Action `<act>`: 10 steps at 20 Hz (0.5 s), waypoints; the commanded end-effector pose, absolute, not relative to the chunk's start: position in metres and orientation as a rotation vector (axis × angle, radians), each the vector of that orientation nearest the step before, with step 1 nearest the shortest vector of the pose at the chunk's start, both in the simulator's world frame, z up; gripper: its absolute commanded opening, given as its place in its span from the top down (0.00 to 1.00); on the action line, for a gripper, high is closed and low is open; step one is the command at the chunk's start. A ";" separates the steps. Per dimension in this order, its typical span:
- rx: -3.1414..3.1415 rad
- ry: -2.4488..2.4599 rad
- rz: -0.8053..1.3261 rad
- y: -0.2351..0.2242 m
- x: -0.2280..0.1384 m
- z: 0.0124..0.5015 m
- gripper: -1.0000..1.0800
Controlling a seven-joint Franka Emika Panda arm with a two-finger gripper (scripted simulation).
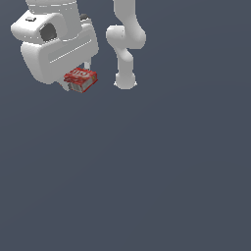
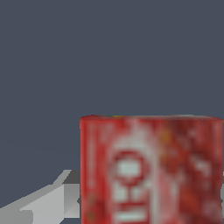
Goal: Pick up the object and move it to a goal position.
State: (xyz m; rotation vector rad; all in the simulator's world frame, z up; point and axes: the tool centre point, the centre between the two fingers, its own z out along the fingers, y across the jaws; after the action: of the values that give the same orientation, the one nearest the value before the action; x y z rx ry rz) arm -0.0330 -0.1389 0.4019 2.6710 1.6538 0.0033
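The object, a small red box (image 1: 81,80) with white lettering on top and greyish sides, sits right under my white gripper (image 1: 80,74) at the upper part of the exterior view's left. The jaws stand on either side of the box and appear shut on it. One thin finger (image 1: 87,64) shows just above the box; the other shows at its lower left. In the wrist view the red box (image 2: 151,170) fills much of the frame, very close, with a grey finger (image 2: 46,202) pressed at its side. No goal marker shows.
The arm's white base (image 1: 125,81) and lower links (image 1: 126,38) stand just to the exterior view's right of the box. The surface is a plain dark blue-grey floor (image 1: 147,176).
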 end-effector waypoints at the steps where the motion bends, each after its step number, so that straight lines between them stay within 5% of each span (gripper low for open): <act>1: 2.672 1.653 0.001 -0.142 -0.031 0.423 1.00; 10: 2.672 1.652 0.000 -0.149 -0.024 0.470 1.00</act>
State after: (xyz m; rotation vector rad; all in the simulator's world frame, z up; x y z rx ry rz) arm -0.0248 -0.1481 0.4642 2.6718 1.6516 0.0016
